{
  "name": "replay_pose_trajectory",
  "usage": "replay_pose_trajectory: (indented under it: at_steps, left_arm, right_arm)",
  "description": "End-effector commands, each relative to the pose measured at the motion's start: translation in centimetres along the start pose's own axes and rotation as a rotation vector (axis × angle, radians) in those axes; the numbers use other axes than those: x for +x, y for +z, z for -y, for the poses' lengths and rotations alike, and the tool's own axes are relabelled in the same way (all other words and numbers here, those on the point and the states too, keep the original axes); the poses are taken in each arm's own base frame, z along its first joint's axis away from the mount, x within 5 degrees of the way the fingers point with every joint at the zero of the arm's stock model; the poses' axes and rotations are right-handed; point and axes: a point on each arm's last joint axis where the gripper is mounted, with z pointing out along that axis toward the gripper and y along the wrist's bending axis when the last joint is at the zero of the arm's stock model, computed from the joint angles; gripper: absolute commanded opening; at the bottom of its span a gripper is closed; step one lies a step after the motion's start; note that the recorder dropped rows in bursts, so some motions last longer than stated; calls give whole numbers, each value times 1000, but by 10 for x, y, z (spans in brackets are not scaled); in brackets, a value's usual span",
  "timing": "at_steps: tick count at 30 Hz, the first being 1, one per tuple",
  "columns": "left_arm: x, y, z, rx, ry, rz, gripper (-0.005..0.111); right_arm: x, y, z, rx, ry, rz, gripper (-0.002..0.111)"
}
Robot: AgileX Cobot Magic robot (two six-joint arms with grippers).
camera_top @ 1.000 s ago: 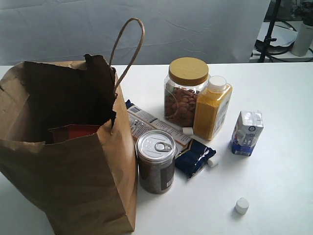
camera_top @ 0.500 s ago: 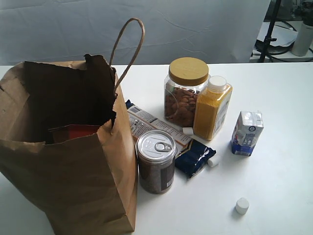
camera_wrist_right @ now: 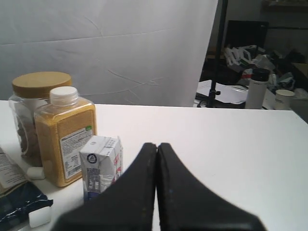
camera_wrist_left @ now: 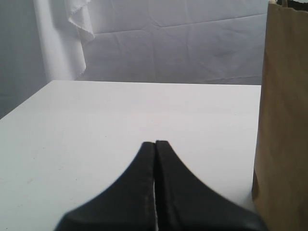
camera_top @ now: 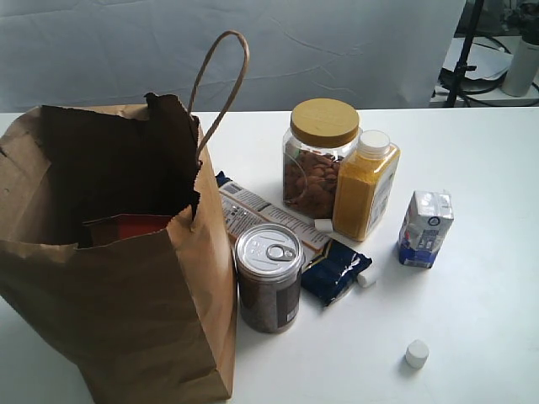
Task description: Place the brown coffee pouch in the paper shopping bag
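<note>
Exterior view: we see the brown coffee pouch [camera_top: 125, 227] inside the paper shopping bag [camera_top: 126, 328]. Its orange-red label shows low in the bag's open mouth, w/ the rest hidden behind the front wall. A pull-tab can [camera_top: 268, 282] stands just beside the bag; touching or not, we can't tell. The dark blue foil packet [camera_top: 335, 272], almond jar [camera_top: 318, 160] & yellow-filled bottle [camera_top: 365, 189] sit farther from the bag on that same side, and the small carton [camera_top: 425, 229] farther again. Left wrist view: the left gripper [camera_wrist_left: 155, 144] is fully closed w/ nothing btwn its fingers, over the white table [camera_wrist_left: 96, 125] beside the bag's side wall. Right wrist view: the right gripper [camera_wrist_right: 157, 146] is likewise closed & empty, near the carton.
</note>
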Motion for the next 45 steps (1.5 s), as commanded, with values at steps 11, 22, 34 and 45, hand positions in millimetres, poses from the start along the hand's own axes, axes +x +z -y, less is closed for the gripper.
replay_pose_trajectory:
  at_steps: [11,22,34,45]
  left_arm:
    - [1,0,0,-4,1,5,0]
    - [1,0,0,-4,1,5,0]
    - [1,0,0,-4,1,5,0]
    - [1,0,0,-4,1,5,0]
  right_arm:
    - [0,0,5,85,-1,8,0]
    - [0,0,5,83,-1,8,0]
    - [0,0,5,83,-1,8,0]
    - [0,0,5,83,-1,8,0]
